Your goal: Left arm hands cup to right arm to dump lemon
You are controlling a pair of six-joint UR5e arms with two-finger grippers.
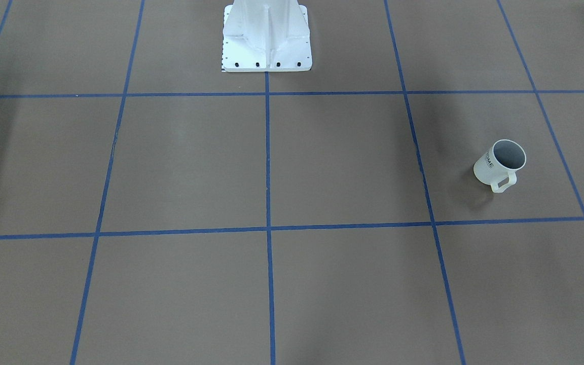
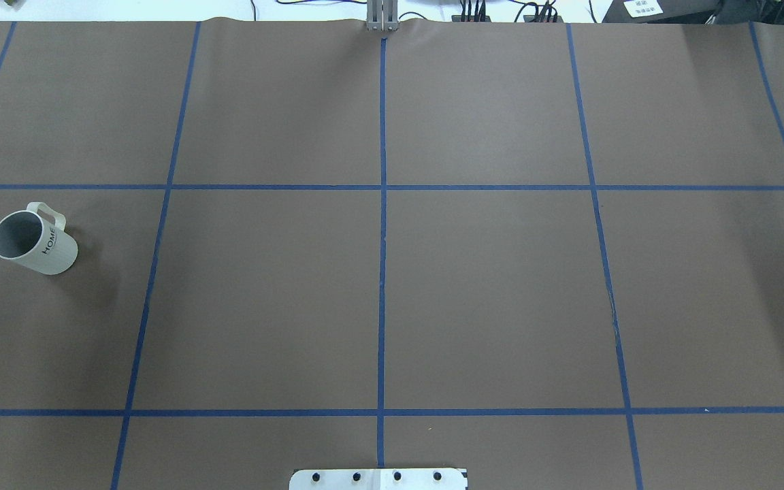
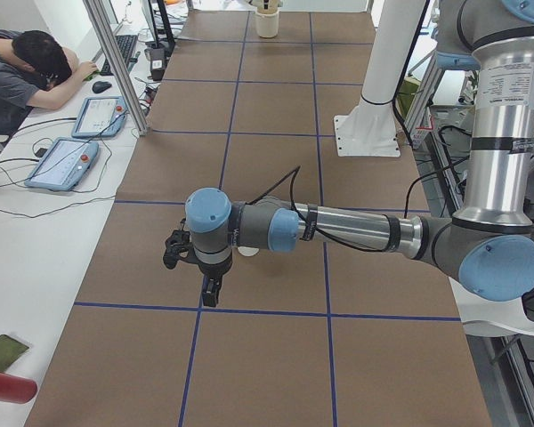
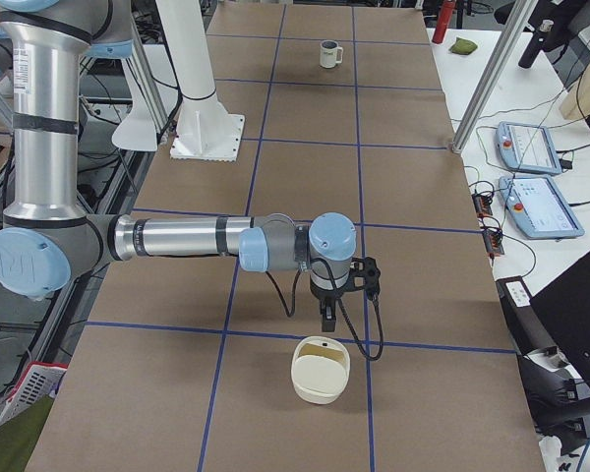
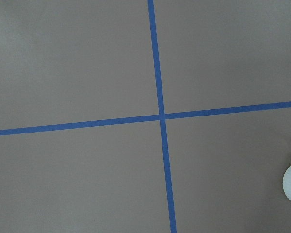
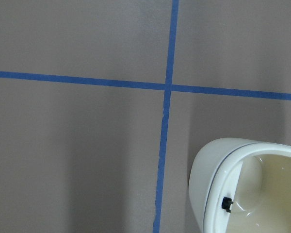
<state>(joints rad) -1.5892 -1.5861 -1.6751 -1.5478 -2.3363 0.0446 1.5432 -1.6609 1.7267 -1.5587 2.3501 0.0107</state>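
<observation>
The left gripper [image 3: 212, 290] points down over the brown table [image 3: 276, 374]. It shows only from the side, so how far it is open cannot be told, and the same goes for the right gripper [image 4: 328, 317]. In the left side view the left arm [image 3: 338, 227] hides nearly all of the cup [image 2: 55, 253], which stands upright on the table's left side, its mouth showing only grey wall. At the right end, just beside the right gripper, sits a cream bowl [image 4: 320, 374] with a small black bit on its inner wall.

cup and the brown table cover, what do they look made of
Cup: probably glazed ceramic, though plastic is possible. It has a smooth cream-white wall, a grey inside, low sheen and printed dark lettering.
Table cover: looks like brown paper, matte and slightly wavy along its far edge.
The blue lines on it look like tape.
</observation>
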